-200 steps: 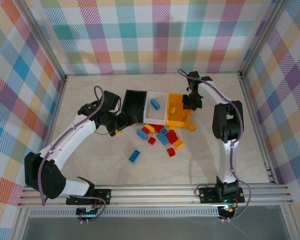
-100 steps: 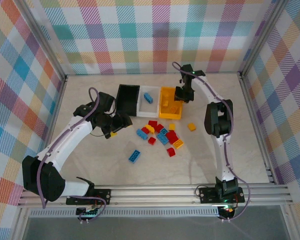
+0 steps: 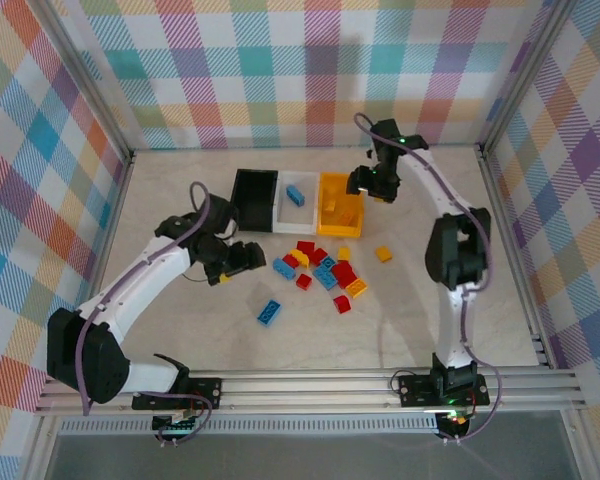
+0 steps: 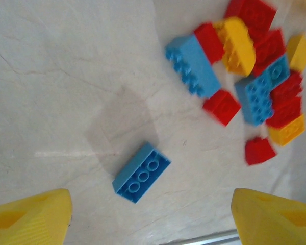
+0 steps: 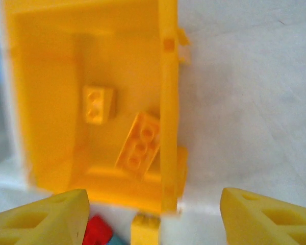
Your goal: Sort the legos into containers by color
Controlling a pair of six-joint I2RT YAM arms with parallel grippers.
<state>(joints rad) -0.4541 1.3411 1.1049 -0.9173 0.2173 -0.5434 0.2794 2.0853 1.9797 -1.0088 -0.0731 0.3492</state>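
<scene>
- The table is a pale, cream surface with faint marble veins and takes up the middle of the scene.
- Walls covered in pastel plaid cloth close it in on the left, far and right sides.
- Metal frame posts stand at the corners, and a metal rail runs along the near edge, where both arms are bolted.
- Three bins stand side by side, touching, at the far middle: a black bin on the left, a white bin in the middle and a yellow bin on the right.
- One blue brick lies in the white bin.
- Two yellow bricks lie in the yellow bin.
- A pile of red, blue and yellow legos lies on the table just near of the bins.
- A lone blue brick lies nearer and left of the pile, and a lone yellow brick lies to its right.
- The left gripper is well above the table just left of the pile. Its yellow fingers are spread wide and hold nothing.
- The right gripper hangs over the right edge of the yellow bin. Its fingers are wide apart and hold nothing.
</scene>
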